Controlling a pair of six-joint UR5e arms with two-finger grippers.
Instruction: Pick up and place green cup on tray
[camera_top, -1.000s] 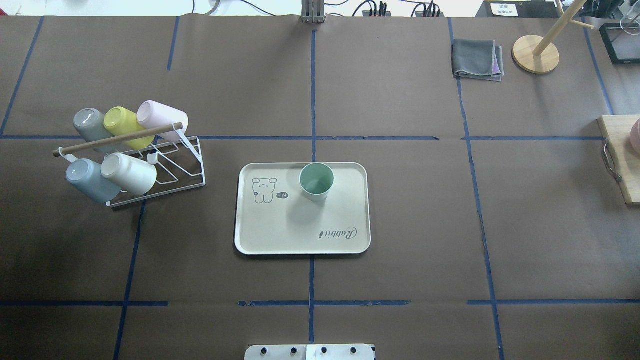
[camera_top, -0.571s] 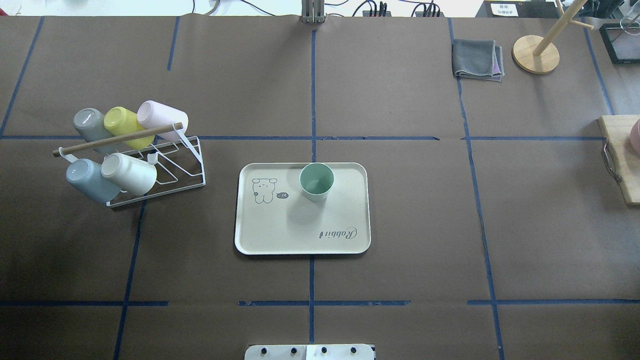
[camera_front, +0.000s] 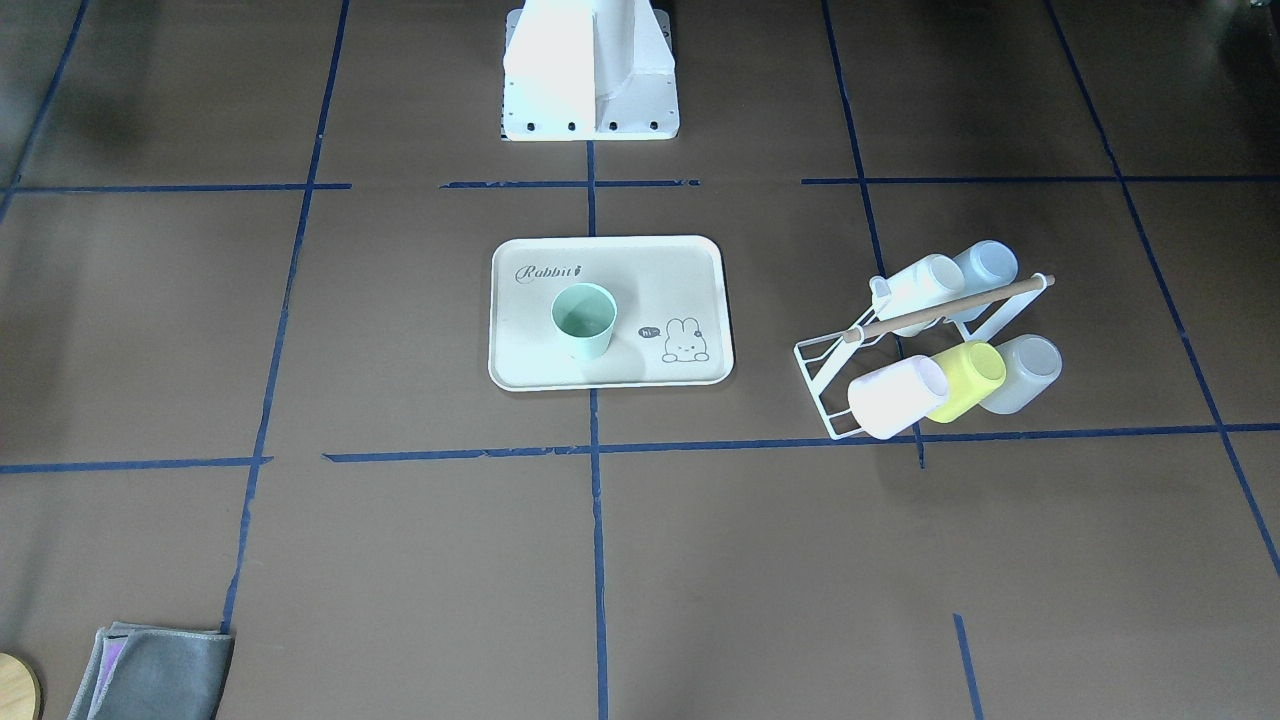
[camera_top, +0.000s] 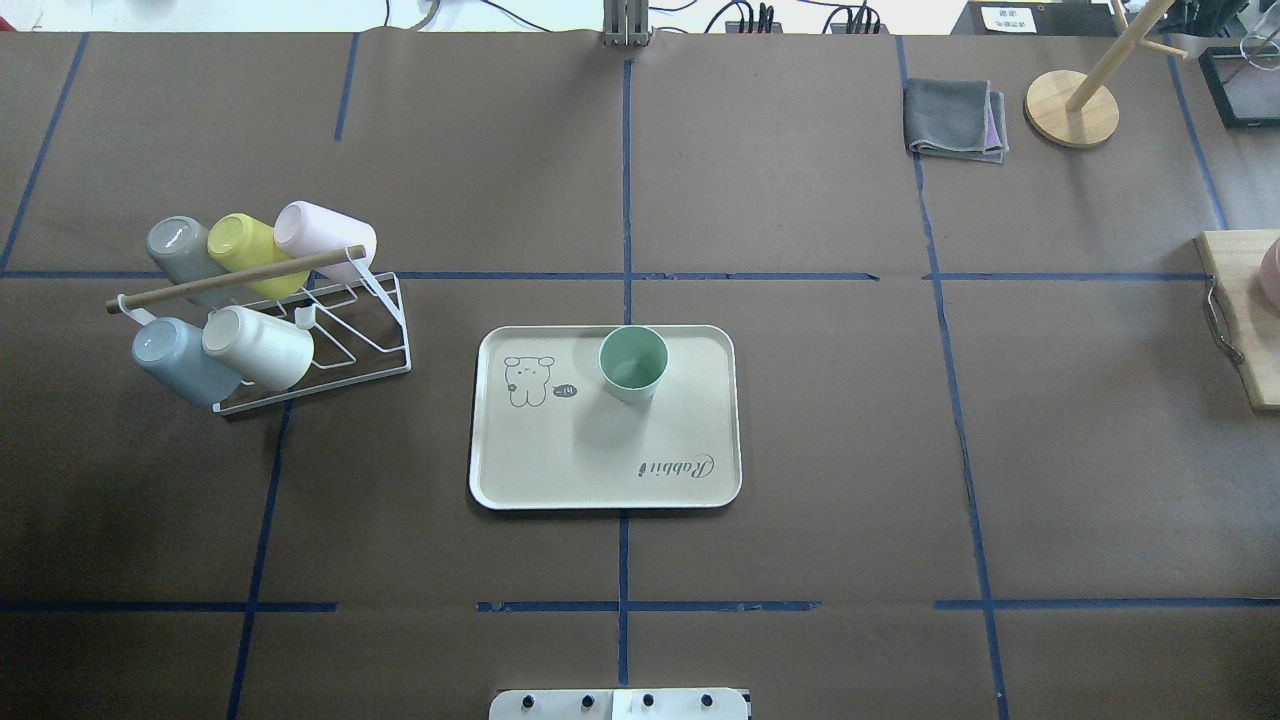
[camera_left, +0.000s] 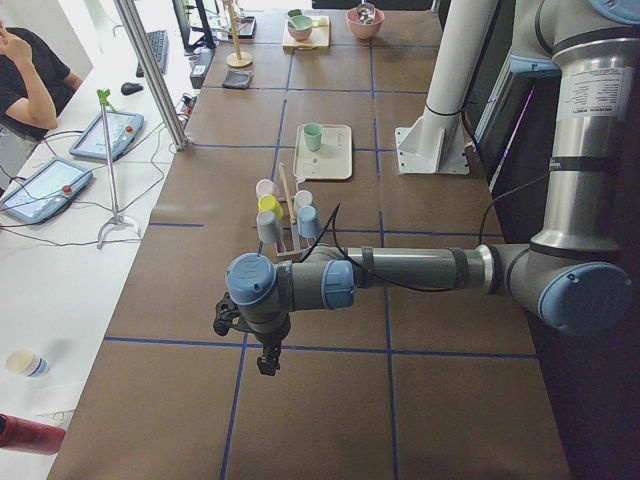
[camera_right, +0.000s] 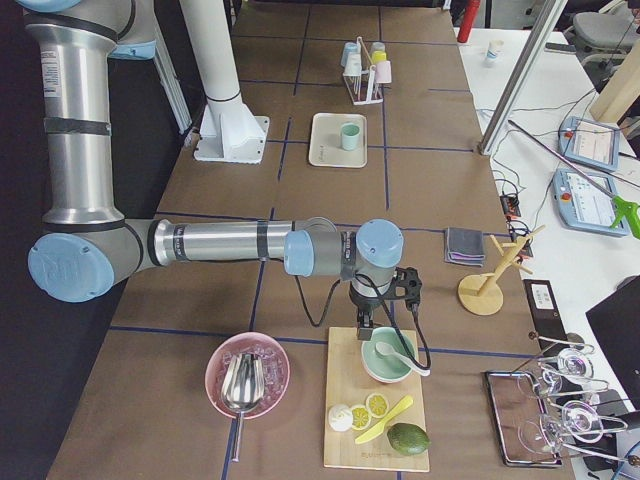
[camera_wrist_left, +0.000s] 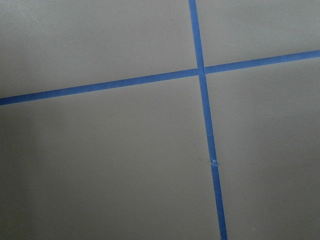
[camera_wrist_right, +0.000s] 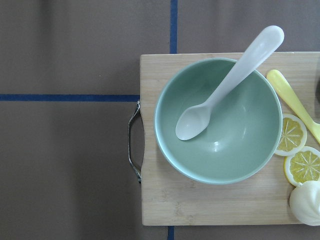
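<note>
Cup and tray sit exactly as they did a second ago in the overhead view. The green cup (camera_top: 633, 362) stands upright, mouth up, on the tray (camera_top: 560, 460) near its far rim, just beside the bunny drawing. The cup rack (camera_top: 350, 345) to the left has not shifted either. The left claw (camera_left: 266, 362) hangs over bare surface (camera_top: 800, 450) by crossing blue tape lines (camera_wrist_left: 202, 71), well apart from the tray. The right claw (camera_right: 366, 332) hangs above a green bowl (camera_wrist_right: 218, 127) holding a white spoon (camera_wrist_right: 227, 85) on a wooden board (camera_wrist_right: 200, 205). Whether either claw is parted or closed I cannot tell.
</note>
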